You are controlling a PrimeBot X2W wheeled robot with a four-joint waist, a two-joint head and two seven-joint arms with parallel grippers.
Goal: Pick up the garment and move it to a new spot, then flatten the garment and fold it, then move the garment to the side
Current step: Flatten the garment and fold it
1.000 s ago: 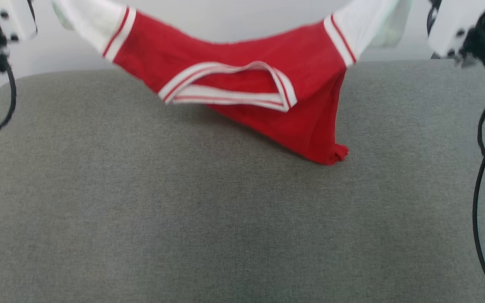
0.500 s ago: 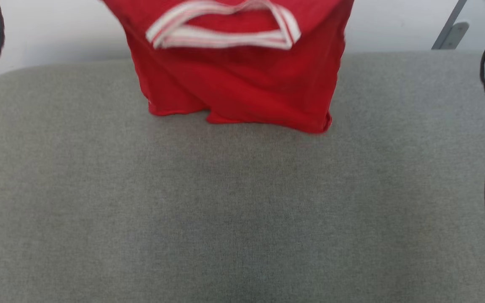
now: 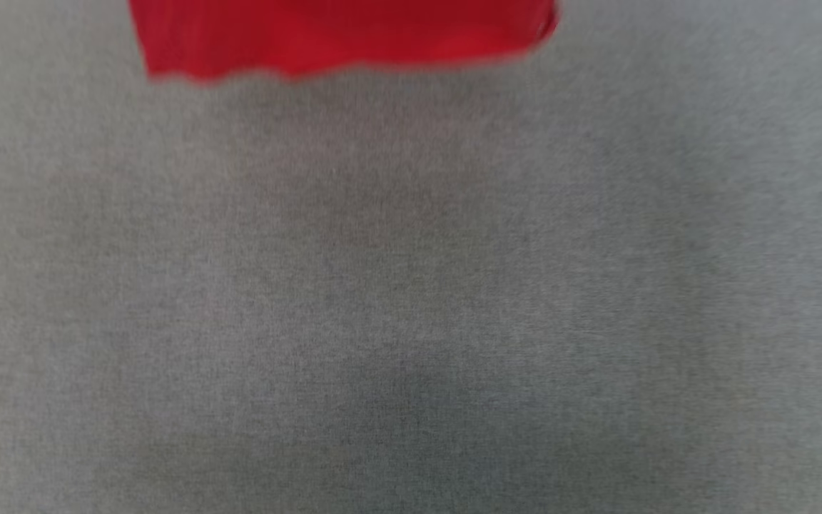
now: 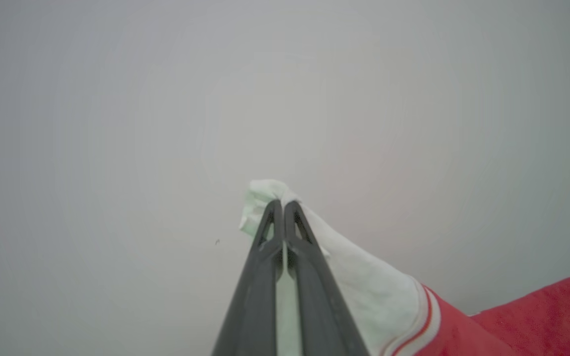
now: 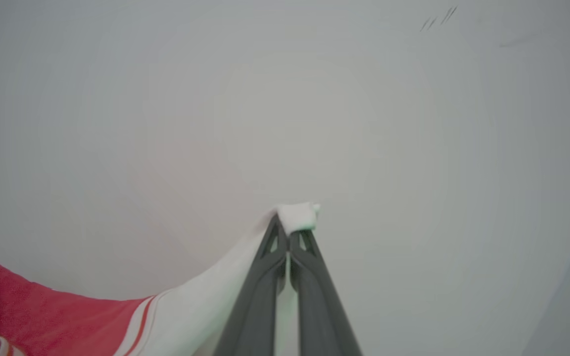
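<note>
The garment (image 3: 340, 36), sagging a second before, hung level at twelve o'clock over the cushion (image 3: 411, 300). Our left gripper (image 4: 283, 203) and right gripper (image 5: 289, 232) clenched its sleeves, so we judged the pickup done.

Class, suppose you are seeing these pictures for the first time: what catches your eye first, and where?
The bright red shirt hangs across the top edge of the head view, above a plain grey fabric surface. In the wrist views, the left gripper and the right gripper are each shut on one of its white sleeves.
</note>
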